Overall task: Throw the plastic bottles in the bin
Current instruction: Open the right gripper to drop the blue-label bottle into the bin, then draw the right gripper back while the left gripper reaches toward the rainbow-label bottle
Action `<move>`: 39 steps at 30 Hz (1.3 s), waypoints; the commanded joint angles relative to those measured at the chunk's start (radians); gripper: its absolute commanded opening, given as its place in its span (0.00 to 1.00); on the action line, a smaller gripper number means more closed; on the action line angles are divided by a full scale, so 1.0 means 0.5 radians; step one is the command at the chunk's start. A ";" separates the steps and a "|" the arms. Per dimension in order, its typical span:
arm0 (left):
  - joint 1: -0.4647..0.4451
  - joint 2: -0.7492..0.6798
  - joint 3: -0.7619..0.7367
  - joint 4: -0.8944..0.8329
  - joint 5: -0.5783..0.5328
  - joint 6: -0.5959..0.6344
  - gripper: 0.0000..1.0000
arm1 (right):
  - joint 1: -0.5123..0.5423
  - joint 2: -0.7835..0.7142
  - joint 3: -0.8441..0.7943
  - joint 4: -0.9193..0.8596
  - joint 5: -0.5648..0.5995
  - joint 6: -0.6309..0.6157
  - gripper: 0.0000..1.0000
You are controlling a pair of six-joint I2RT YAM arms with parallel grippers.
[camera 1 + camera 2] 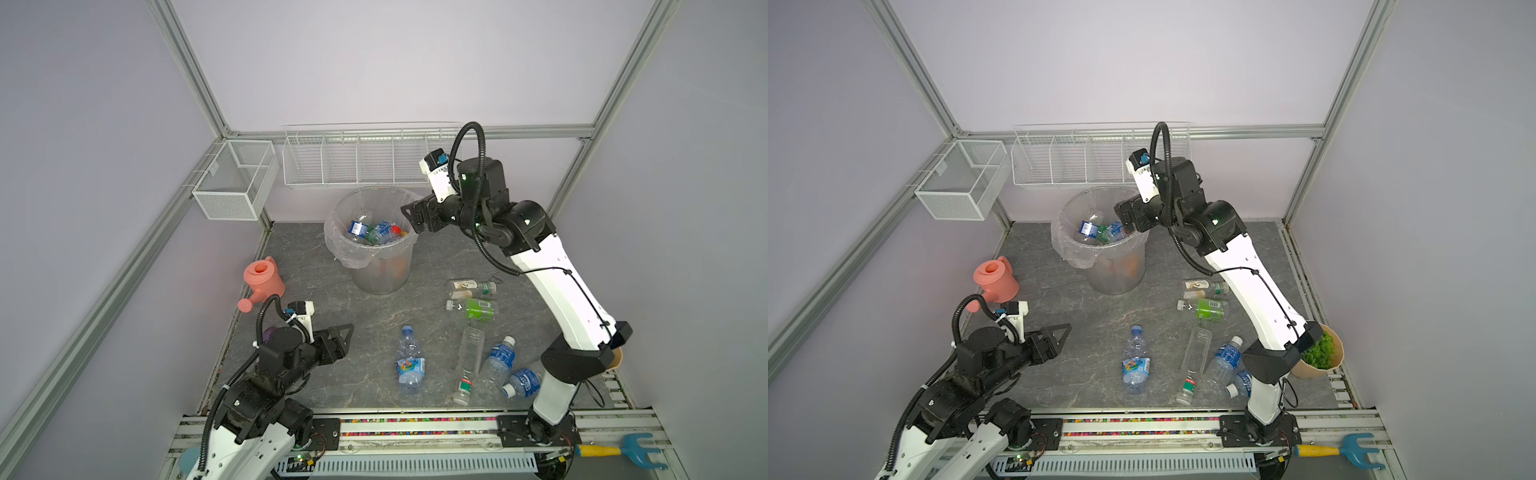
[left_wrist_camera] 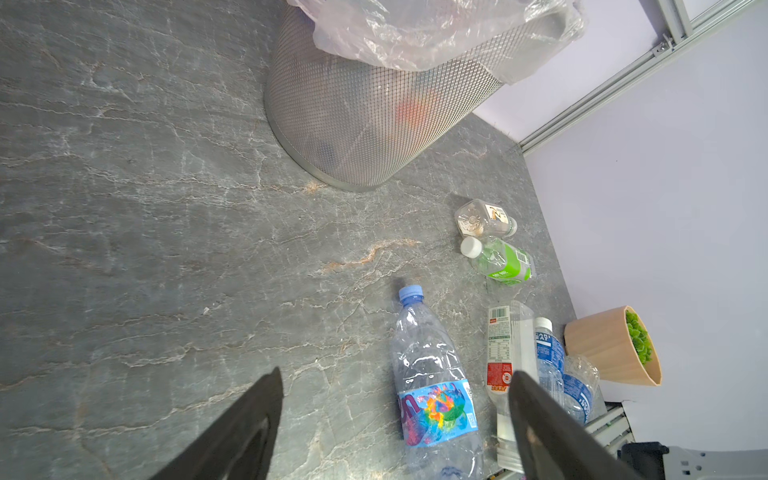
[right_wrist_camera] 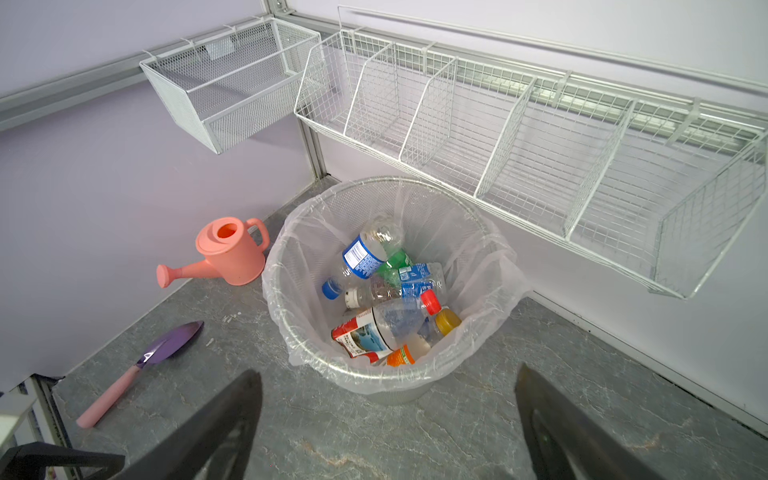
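You have six bottles (image 1: 409,361) lying on the table (image 1: 332,374), one bin (image 1: 374,278); left gripper (image 1: 347,332) and right gripper (image 1: 411,218) gape empty.

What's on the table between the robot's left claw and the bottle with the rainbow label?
Nothing. Only bare grey tabletop lies between the left gripper and the rainbow-label bottle, as a top view shows.
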 commanded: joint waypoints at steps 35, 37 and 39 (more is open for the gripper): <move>-0.960 1.173 0.187 0.404 -0.364 -0.143 0.95 | -0.141 -1.112 -1.599 0.135 0.272 0.151 0.92; -1.006 1.258 0.223 0.407 -0.365 -0.154 0.95 | -0.152 -1.152 -1.656 0.145 0.266 0.157 0.92; -1.048 1.359 0.258 0.407 -0.358 -0.167 0.96 | -0.164 -1.181 -1.698 0.147 0.257 0.160 0.92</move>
